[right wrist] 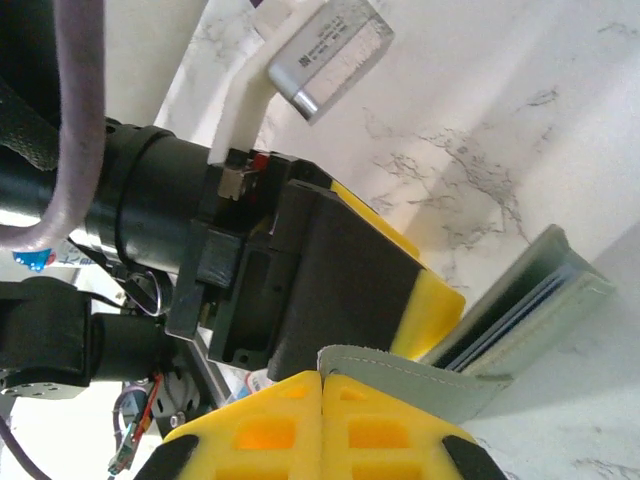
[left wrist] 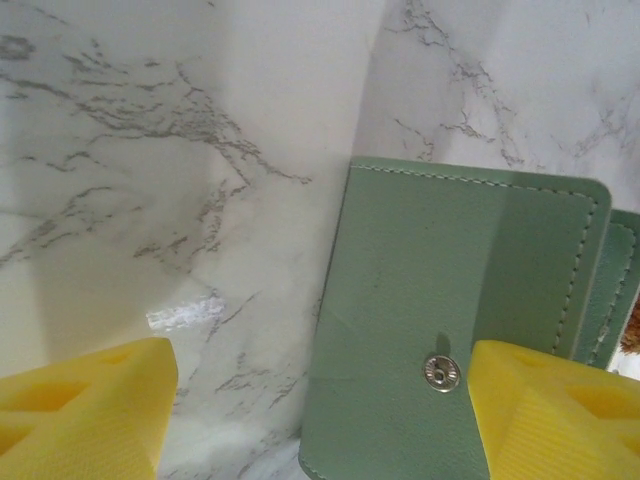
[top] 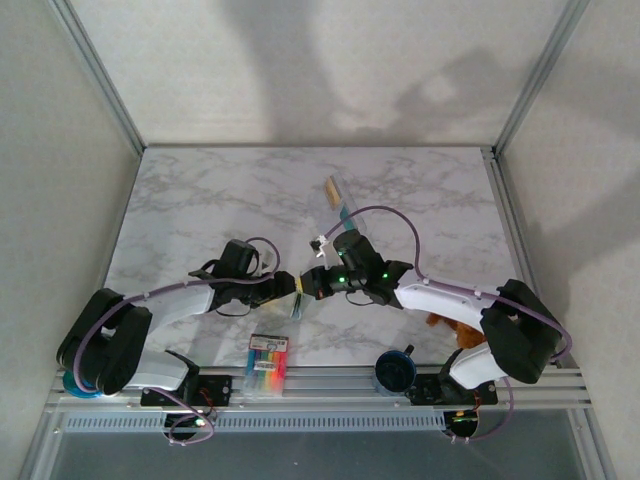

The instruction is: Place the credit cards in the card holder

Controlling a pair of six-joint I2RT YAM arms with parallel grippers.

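Observation:
The grey-green card holder (top: 297, 303) stands on edge at the table's middle front, between both grippers. In the left wrist view its outer face (left wrist: 450, 300) with a metal snap lies between my wide-open left gripper (left wrist: 320, 410), one yellow finger (left wrist: 560, 410) resting against it. My right gripper (right wrist: 322, 372) is shut on the holder's flap (right wrist: 440, 378), and the layered body (right wrist: 545, 290) stands behind it. My left gripper (top: 284, 286) and right gripper (top: 313, 282) nearly touch. A tan-gold card (top: 332, 189) and a teal-blue card (top: 343, 212) lie further back. The red and white card is hidden.
A pack of multicoloured markers (top: 266, 362) lies near the front edge below the grippers. A dark blue round object (top: 395, 371) and a brown item (top: 450, 327) sit at the front right under the right arm. White walls enclose the marble table (top: 200, 200).

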